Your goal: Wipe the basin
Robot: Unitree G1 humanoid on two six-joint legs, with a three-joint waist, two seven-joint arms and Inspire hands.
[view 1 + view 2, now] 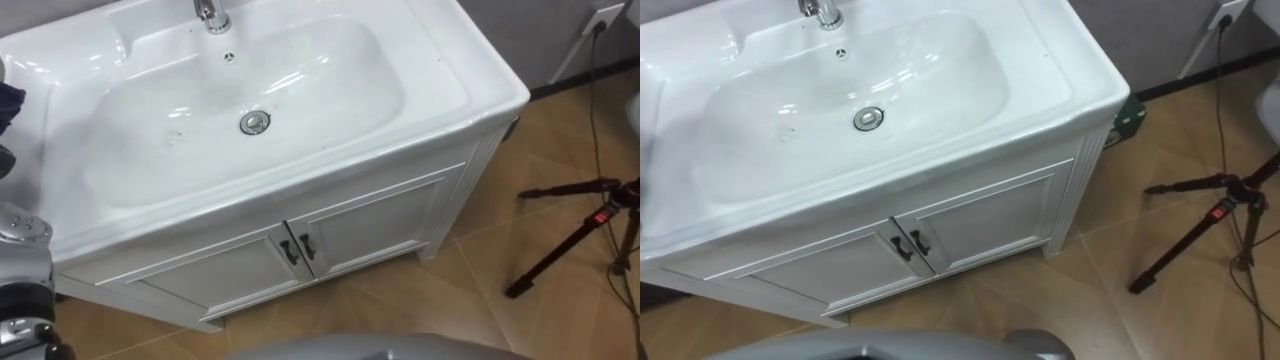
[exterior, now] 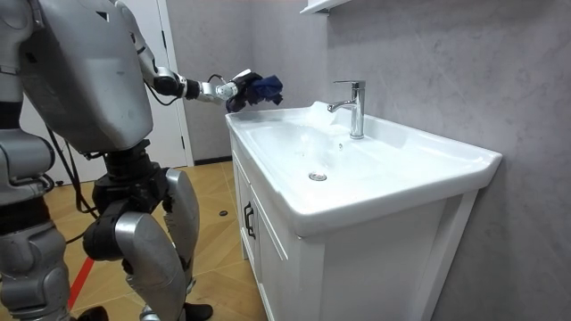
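Left hand [image 2: 234, 90] clenched on cloth [image 2: 261, 86], upper left of room view, at basin [image 2: 384, 192] end rim. Bowl and drain [image 2: 318, 176] lie lower right of it.

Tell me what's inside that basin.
Only a metal drain and a small overflow hole below the faucet. Nothing covers the bowl; the left hand holds the dark cloth outside.

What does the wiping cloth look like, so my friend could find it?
Look for the big white basin with the silver tap. At its far end in the room view, the robot's left hand holds the cloth up by the rim. It is the only dark blue, crumpled thing among white and grey ones.
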